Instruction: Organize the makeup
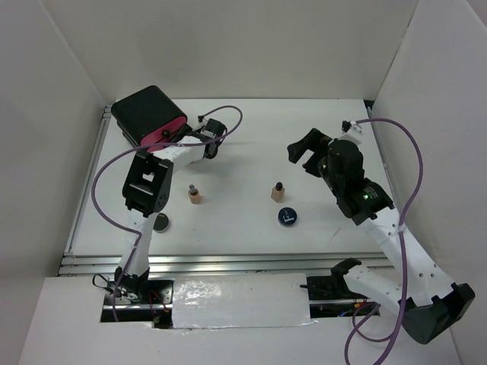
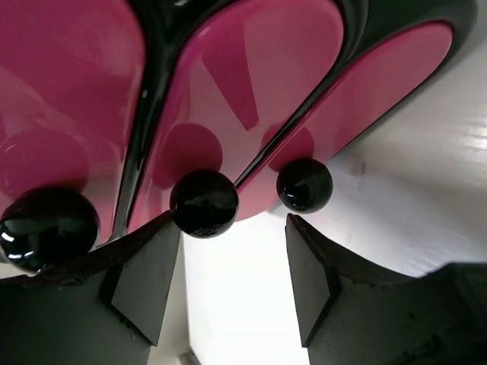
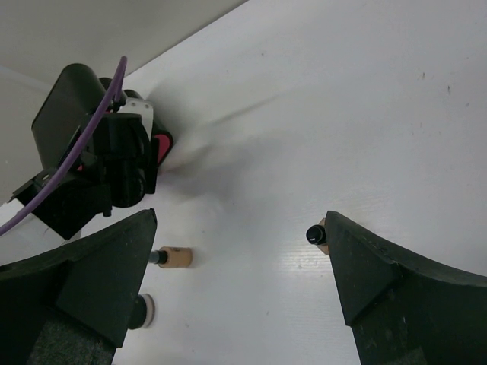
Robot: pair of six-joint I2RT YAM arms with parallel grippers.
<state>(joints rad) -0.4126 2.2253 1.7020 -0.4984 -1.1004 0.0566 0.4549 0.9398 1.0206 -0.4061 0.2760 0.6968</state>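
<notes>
Top view: sorting looks barely begun. A tan bottle (image 1: 195,196), a second tan bottle (image 1: 278,191), the blue-rimmed compact (image 1: 287,217) and the black compact (image 1: 160,222) sit loose on the surface (image 1: 236,163), all nearer the bases than the right tool (image 1: 304,149). No packets show. The left arm reaches to the black box (image 1: 144,110).

Left wrist: the left tool (image 2: 232,228) is part open and empty, just short of the pink drawer fronts (image 2: 251,84), which look shut. The middle knob (image 2: 204,203) sits by one fingertip. No makeup is in sight.

Right wrist: the right tool is wide, empty and above the surface. One bottle shows beside each finger, well beyond.
</notes>
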